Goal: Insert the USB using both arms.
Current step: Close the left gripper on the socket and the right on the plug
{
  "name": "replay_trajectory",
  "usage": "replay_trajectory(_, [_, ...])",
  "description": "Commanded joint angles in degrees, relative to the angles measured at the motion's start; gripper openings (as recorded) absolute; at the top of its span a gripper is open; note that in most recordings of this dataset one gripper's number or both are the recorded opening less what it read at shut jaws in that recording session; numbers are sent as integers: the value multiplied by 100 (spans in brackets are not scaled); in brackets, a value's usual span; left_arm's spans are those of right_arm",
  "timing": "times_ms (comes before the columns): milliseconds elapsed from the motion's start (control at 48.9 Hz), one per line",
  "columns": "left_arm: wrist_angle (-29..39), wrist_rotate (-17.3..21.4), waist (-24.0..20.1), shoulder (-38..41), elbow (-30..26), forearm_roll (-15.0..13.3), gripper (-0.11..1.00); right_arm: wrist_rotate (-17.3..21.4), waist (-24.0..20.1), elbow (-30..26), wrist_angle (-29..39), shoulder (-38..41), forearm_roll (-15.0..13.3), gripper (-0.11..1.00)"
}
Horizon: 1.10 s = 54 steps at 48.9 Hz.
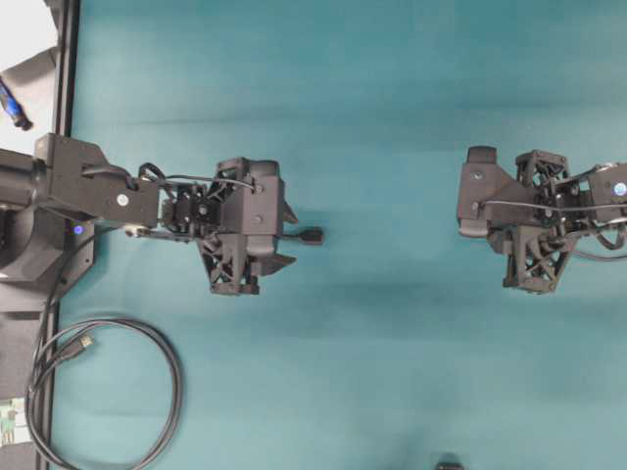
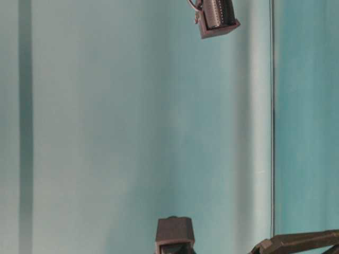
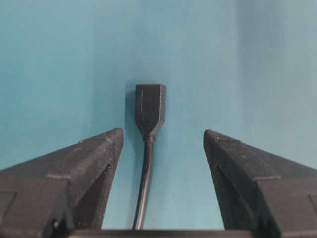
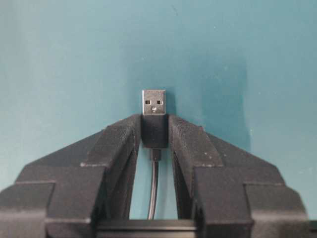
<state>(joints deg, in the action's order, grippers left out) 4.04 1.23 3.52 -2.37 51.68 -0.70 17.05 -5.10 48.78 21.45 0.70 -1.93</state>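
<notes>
Between right gripper [image 4: 154, 130] fingers, USB [image 4: 154, 102]

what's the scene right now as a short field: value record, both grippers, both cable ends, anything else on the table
left gripper: open, fingers either side of the socket end, not touching it
socket end: all black, lying on the teal table, its thin cable running back between the fingers
right gripper: fingers against the black body of the USB
USB: silver tip sticking out past the fingertips, cable trailing back between them
coiled cable: thicker black loop at the lower left of the overhead view
insertion: not yet done, the arms are well apart
</notes>
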Motion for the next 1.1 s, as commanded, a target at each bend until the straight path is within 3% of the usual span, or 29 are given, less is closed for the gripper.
replay_trajectory(0, [-88,105,-9,9,-132,18,75,-9,-105,35,158,-26,18,25])
replay_trajectory(450, [-229,132,-264,308,-88,26,68,-9,-114,26,167,-141,18,25])
replay_trajectory(1084, [-176,105,-193,422,-211,18,67,0,-105,26,167,-193,18,25])
